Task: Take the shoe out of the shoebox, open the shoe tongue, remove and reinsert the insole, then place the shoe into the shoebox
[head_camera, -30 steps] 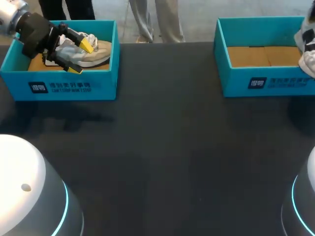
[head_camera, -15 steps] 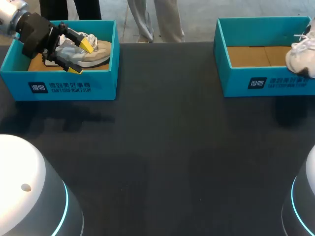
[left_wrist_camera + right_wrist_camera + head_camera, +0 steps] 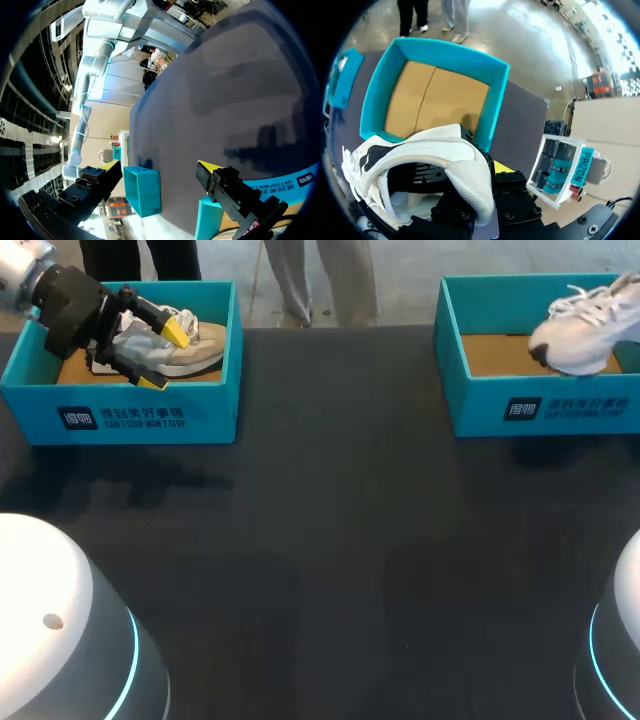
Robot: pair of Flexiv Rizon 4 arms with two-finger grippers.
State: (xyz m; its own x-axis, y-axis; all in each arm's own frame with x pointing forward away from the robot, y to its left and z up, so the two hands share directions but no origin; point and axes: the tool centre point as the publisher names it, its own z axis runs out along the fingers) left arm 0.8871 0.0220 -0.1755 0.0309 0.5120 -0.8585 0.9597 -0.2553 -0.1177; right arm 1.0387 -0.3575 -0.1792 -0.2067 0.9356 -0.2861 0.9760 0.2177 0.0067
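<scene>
right gripper is clamped on the white shoe at the heel end. one yellow tip shows just outside the collar, the other finger is hidden inside the shoe so i can't see it. the shoe hangs in the air, not resting on anything. its toe points toward the middle of the table and its laces are loose on top. right under it is the right shoebox, teal walls with a bare brown cardboard floor. from the head view the white shoe sits over the right half of that box, toe roughly above the front wall. over on the other side, the left gripper is down in the left shoebox, spread wide across the beige shoe. one yellow fingertip is up by the tongue and the other is at the near side of the sole. can't tell if both actually press on it. that beige shoe lies flat on the box floor. in the left wrist view the left gripper is just as wide, with the right shoebox far off across the dark table between the fingers.
</scene>
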